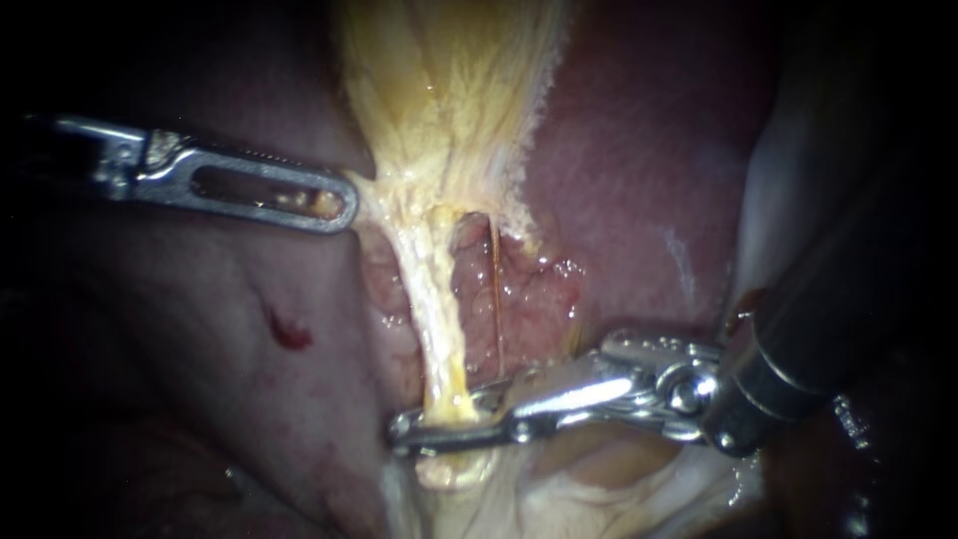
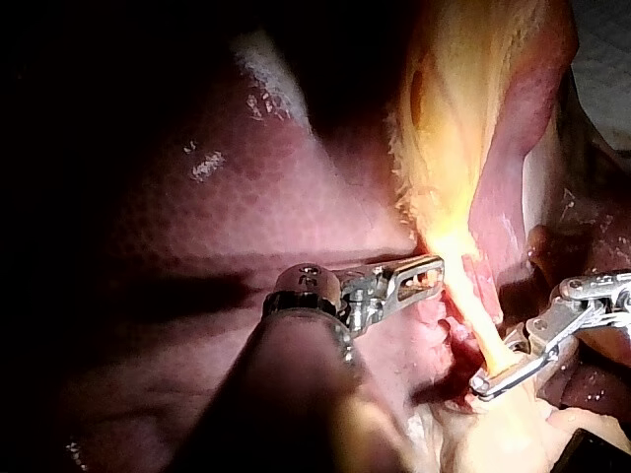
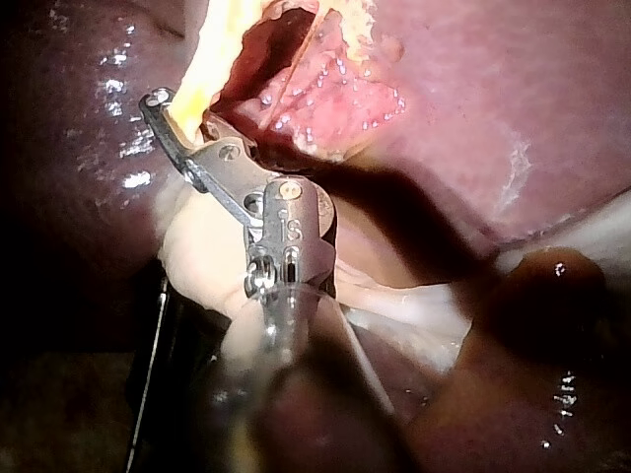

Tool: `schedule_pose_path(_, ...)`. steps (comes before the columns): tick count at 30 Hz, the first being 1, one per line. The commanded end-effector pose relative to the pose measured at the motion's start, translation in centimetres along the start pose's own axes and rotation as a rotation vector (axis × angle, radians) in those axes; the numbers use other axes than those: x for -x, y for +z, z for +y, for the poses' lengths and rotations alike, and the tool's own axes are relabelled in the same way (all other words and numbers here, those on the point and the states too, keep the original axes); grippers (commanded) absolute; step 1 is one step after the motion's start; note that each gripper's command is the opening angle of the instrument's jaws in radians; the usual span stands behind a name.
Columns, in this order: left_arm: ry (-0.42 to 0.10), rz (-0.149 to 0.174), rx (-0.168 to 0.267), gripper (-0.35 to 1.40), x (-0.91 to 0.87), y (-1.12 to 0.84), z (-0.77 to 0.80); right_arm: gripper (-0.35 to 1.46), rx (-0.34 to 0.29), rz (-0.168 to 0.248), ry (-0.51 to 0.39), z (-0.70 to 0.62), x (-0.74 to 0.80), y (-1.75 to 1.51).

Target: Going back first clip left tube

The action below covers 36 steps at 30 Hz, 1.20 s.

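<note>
Liver point(image 1: 649, 170) flanks the raw bed on both sides. The right instrument point(image 1: 409, 429) crosses the near end of the left tube point(image 1: 431, 299), its jaws parted with the tube between them, hiding any clip. That tube runs lengthwise from near to far, up to the gallbladder point(image 1: 449, 90). The left instrument point(image 1: 344, 205) is clenched on the gallbladder's left edge. Two instruments and two tubes show; the right tube point(image 1: 496, 289) is thin.
</note>
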Motion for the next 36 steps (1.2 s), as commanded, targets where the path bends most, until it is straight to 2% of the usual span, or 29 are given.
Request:
schedule_pose_path(1, 0.0, 0.0, 0.0, -0.35, 0.0, -0.01, 0.0, -0.35, 0.001, 0.0, 0.006, 0.0, 0.0, 0.0)
schedule_pose_path(8, 0.0, 0.0, 0.0, -0.35, 0.0, -0.01, 0.0, -0.31, 0.003, -0.003, 0.005, 0.01, 0.01, -0.01)
schedule_pose_path(10, 0.0, 0.0, 0.0, -0.35, 0.0, -0.01, 0.0, 0.0, -0.003, 0.004, 0.005, 0.02, 0.01, -0.01)
schedule_pose_path(13, 0.0, 0.0, 0.0, -0.35, 0.0, 0.0, 0.0, 0.28, 0.013, 0.018, -0.06, 0.05, 0.0, -0.01)
schedule_pose_path(17, 0.0, 0.0, 0.0, -0.35, 0.0, -0.01, 0.0, 0.46, 0.066, 0.054, -0.159, 0.11, -0.04, 0.0)
schedule_pose_path(21, 0.0, 0.0, 0.0, -0.35, 0.0, 0.0, 0.0, 0.49, 0.121, 0.077, -0.296, 0.18, -0.06, -0.01)
schedule_pose_path(24, 0.0, 0.0, 0.0, -0.35, 0.0, 0.0, 0.0, 0.49, 0.16, 0.091, -0.359, 0.24, -0.06, -0.04)
schedule_pose_path(31, 0.0, 0.002, -0.002, -0.35, 0.0, 0.0, 0.0, 0.5, 0.239, 0.12, -0.432, 0.35, -0.05, -0.17)
schedule_pose_path(36, 0.0, 0.002, -0.003, -0.35, 0.0, -0.01, 0.0, 0.5, 0.271, 0.132, -0.454, 0.28, -0.04, -0.33)
